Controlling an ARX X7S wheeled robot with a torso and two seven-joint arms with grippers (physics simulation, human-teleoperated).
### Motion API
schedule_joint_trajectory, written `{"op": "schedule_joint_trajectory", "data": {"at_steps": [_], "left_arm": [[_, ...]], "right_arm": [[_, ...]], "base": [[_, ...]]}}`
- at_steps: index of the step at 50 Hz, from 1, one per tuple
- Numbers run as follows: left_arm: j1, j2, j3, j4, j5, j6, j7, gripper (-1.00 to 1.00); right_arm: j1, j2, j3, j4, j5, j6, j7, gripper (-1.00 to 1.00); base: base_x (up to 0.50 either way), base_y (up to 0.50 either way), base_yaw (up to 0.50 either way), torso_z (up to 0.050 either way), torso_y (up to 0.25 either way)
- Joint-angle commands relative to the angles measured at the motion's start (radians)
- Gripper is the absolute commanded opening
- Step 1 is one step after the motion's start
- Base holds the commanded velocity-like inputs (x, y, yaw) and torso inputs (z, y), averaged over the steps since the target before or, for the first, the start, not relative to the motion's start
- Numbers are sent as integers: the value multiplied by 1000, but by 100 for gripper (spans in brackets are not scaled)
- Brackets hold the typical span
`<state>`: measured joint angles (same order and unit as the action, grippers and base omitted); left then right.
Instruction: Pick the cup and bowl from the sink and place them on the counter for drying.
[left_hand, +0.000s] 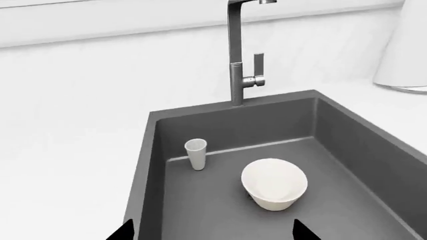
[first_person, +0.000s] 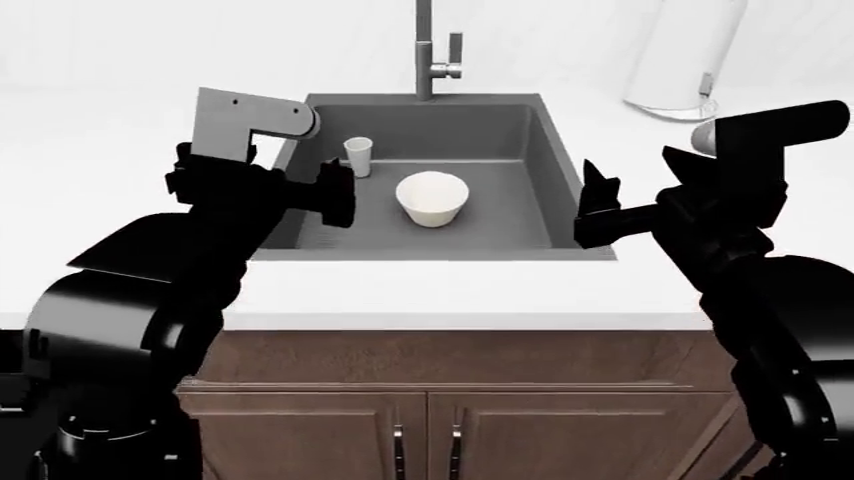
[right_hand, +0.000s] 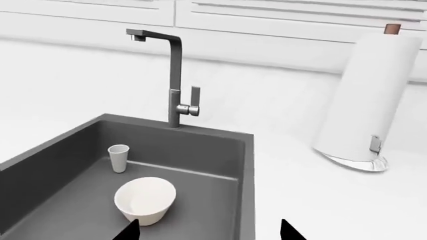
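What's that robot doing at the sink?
It is about to take dishes out. A small cup and a bigger bowl sit upright in the dark sink, apart from each other, the cup nearer the faucet. Neither has been picked up yet. The left gripper hangs open over the sink's left edge, and the right gripper waits open at the right edge. Both are empty. A paper-towel roll stands on the white counter.

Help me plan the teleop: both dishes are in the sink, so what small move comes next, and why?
Probably move the whole body forward, closer to the sink, with the arms held still. Both grippers look open and empty, the cup stands upright near the sink's left rear corner, closest to the left arm, with the bowl apart from it.
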<state>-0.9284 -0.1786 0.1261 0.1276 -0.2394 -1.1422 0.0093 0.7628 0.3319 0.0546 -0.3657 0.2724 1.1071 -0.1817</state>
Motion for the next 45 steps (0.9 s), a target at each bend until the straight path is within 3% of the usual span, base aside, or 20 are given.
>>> {"op": "schedule_joint_trajectory", "data": {"at_steps": [1, 44, 45], "left_arm": [[-15, 3, 15, -10, 2, -4, 5, 100], [-81, -8, 74, -58, 6, -11, -16, 100], [-89, -10, 83, -55, 6, -16, -12, 100]], "right_arm": [[0, -9, 17, 3, 8, 0, -14, 100], [2, 6, 7, 7, 36, 1, -24, 100], [87, 69, 15, 93, 50, 2, -85, 100]], "base": [[277, 0, 0, 0, 0], [409, 0, 0, 0, 0], [414, 0, 0, 0, 10]]}}
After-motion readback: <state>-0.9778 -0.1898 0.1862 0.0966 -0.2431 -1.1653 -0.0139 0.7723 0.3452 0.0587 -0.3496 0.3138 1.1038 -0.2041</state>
